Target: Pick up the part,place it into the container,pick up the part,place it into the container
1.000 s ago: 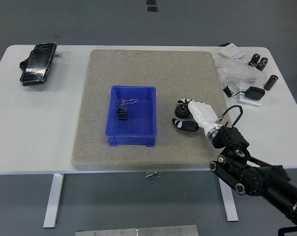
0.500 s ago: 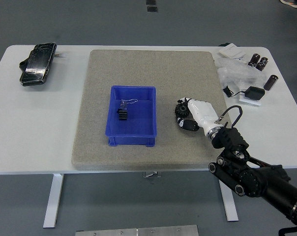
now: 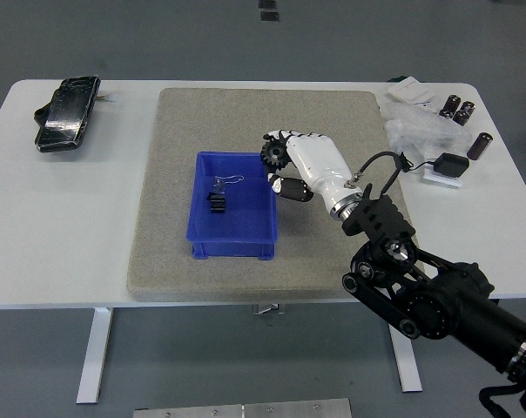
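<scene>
The black right arm (image 3: 437, 305) comes in from the lower right corner and reaches over the grey mat (image 3: 267, 187). Its white right hand (image 3: 302, 165) has the fingers closed around a small black gear (image 3: 273, 155), held in the air just beside the right rim of the blue box (image 3: 235, 205). Inside the box lies a black clip (image 3: 217, 202). Farther back on the white table (image 3: 71, 218), a dark object (image 3: 67, 113) lies at the left and some small items (image 3: 437, 131) at the right.

I have one head view, high on my side, looking forward and down over the whole white table (image 3: 71, 261); its near edge lies at 6 o'clock.
</scene>
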